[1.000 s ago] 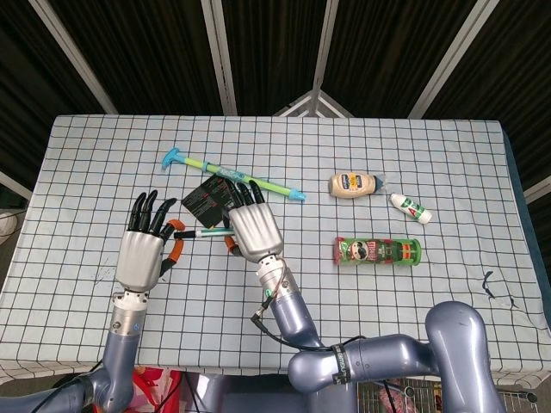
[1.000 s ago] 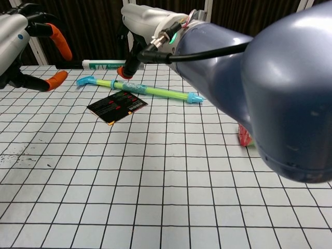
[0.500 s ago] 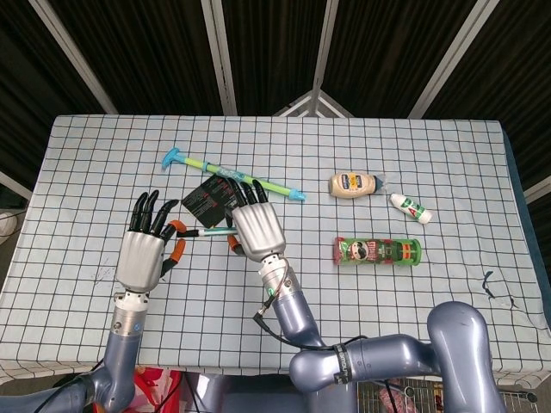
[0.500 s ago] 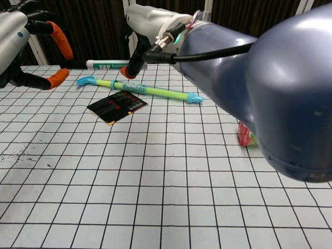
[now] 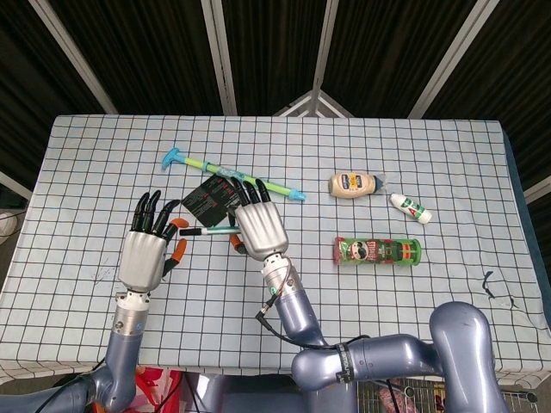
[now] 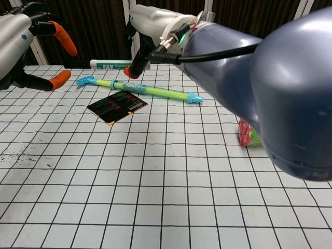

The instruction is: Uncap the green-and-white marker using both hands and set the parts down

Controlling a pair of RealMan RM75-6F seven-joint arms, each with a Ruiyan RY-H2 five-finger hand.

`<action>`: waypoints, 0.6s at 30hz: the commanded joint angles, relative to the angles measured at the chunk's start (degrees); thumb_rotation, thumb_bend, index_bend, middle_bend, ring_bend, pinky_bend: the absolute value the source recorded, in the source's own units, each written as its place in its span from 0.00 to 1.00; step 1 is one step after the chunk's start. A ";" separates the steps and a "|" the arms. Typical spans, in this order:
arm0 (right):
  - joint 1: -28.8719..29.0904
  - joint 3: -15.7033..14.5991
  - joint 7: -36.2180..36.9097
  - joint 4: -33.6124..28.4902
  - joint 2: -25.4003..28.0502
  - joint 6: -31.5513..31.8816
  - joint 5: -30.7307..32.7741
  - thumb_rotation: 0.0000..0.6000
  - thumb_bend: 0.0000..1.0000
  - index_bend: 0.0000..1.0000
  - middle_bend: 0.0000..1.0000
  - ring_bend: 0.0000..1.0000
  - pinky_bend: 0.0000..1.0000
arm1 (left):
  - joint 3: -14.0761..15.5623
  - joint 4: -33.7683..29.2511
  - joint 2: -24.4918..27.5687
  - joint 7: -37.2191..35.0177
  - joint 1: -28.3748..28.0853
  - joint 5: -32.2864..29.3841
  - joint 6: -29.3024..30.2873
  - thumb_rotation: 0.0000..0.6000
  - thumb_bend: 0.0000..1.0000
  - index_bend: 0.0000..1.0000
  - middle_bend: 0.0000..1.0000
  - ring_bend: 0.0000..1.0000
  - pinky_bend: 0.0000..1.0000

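Note:
The green-and-white marker (image 5: 208,231) (image 6: 111,64) hangs level above the table between my two hands. My right hand (image 5: 258,225) (image 6: 151,27) grips its right end, with an orange-tipped finger (image 6: 134,72) curled under the barrel. My left hand (image 5: 145,251) (image 6: 21,41) is just left of the marker's free end, palm toward it. Its orange fingertips (image 6: 61,79) are spread apart with the tip of the marker's black end between them. Whether the cap sits on the free end is not clear.
A long blue-and-green stick (image 5: 232,176) (image 6: 142,90) and a black card (image 5: 207,197) (image 6: 117,107) lie just behind the hands. A mayonnaise bottle (image 5: 355,184), a small white bottle (image 5: 411,207) and a green-and-red snack can (image 5: 377,251) (image 6: 248,136) lie to the right.
My right hand has held the marker almost in place. The left hand has stayed almost in place, fingers apart.

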 commanded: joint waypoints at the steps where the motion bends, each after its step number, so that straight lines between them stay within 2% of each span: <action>1: 0.00 -0.04 0.00 0.02 -0.02 0.03 -0.05 1.00 0.42 0.69 0.06 0.10 0.00 | 0.09 0.10 -0.02 0.13 -0.06 0.03 -0.10 1.00 0.48 0.45 0.19 0.00 0.01; 18: -0.29 -0.33 0.68 0.86 -0.07 -0.44 -0.28 1.00 0.42 0.69 0.06 0.10 0.00 | -0.24 1.94 -1.15 -0.24 -0.60 -0.14 0.03 1.00 0.49 0.50 0.21 0.00 0.01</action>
